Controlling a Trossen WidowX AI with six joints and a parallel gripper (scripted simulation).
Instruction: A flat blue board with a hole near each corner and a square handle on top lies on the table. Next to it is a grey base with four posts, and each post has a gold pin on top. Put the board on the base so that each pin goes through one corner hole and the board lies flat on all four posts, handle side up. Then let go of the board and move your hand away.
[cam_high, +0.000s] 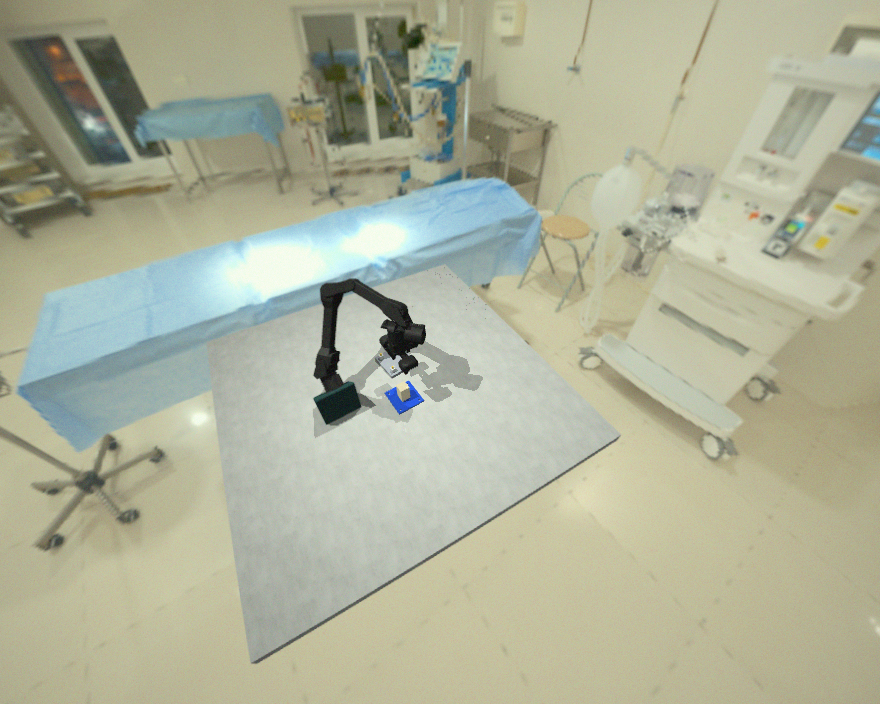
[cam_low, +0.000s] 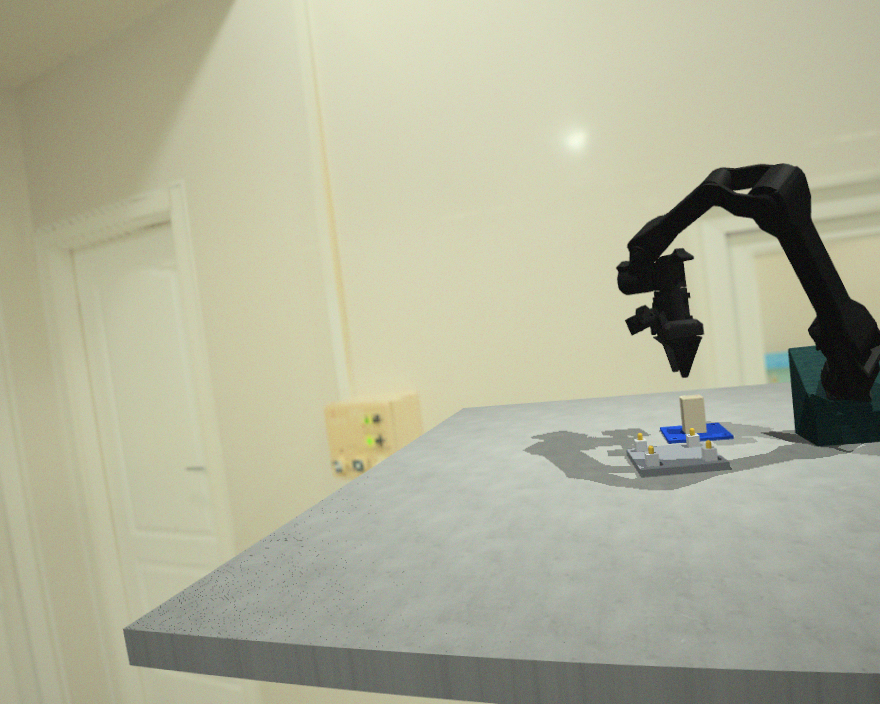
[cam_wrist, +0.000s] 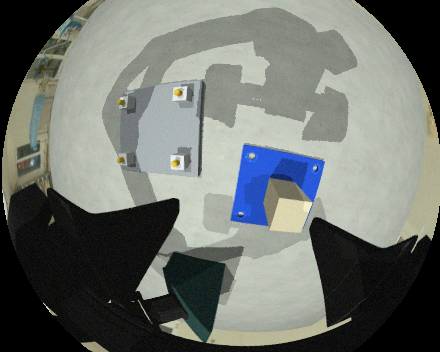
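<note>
I have the gripper (cam_high: 397, 353) (cam_low: 682, 372) (cam_wrist: 248, 217) pointing down, raised above the table (cam_high: 440, 477) (cam_low: 440, 550) (cam_wrist: 390, 125). Fingers spread wide, essentially fully open; nothing held between them. In the exterior view I read a gap between the fingertips and the top of the handle (cam_high: 404, 392) (cam_low: 692, 414) (cam_wrist: 290, 210), so no contact.

Board (cam_high: 405, 406) (cam_low: 717, 431) (cam_wrist: 251, 200): flat on the table, handle side up, near the base (cam_high: 387, 363) (cam_low: 678, 458) (cam_wrist: 167, 125) but apart from it. It is not on the posts. In my wrist view its edges sit slightly turned relative to those of the base. I count three corner holes there; the fourth corner is hidden behind the handle. The handle is a pale beige block, standing upright on the blue face.

Base: grey, flat on the table, four pale posts, one near each corner. All four gold pins (cam_low: 708, 445) (cam_wrist: 175, 163) are exposed and upright. From the top view I cannot make out every pin, as the gripper covers part of the base.

Arm (cam_high: 330, 323) (cam_low: 807, 256): black, rising from beside the dark green block (cam_high: 337, 403) (cam_low: 807, 418) (cam_wrist: 200, 285), bent over at the top and reaching out towards the board and base. Its shadow falls across the table and partly over the base.
</note>
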